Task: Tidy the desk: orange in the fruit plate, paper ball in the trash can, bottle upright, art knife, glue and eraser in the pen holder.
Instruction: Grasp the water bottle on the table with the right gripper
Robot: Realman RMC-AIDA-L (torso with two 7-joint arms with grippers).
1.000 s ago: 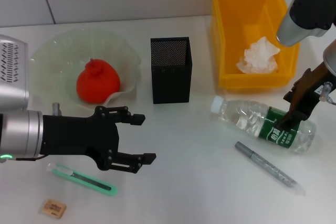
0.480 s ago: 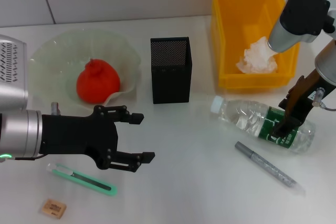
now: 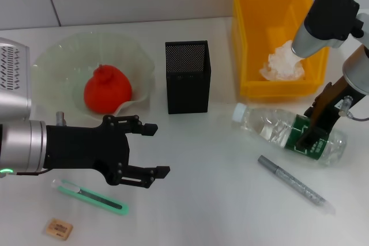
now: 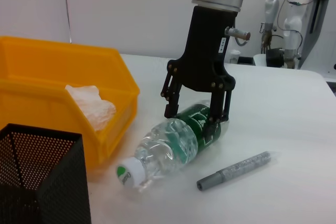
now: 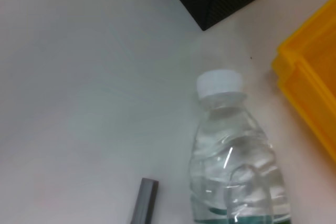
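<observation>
White desk surface (image 3: 213, 200) under everything; background equipment (image 4: 286, 19) beyond its far edge in the left wrist view.

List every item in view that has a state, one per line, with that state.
Water bottle: lying on its side, white cap on.
Orange: in the fruit plate.
Paper ball: inside the yellow bin.
Mesh pen holder: upright.
Green art knife: flat on the desk.
Eraser: on the desk.
Grey pen: lying on the desk.
Right gripper: open, astride the bottle's green label.
Left gripper: open, above the desk.
</observation>
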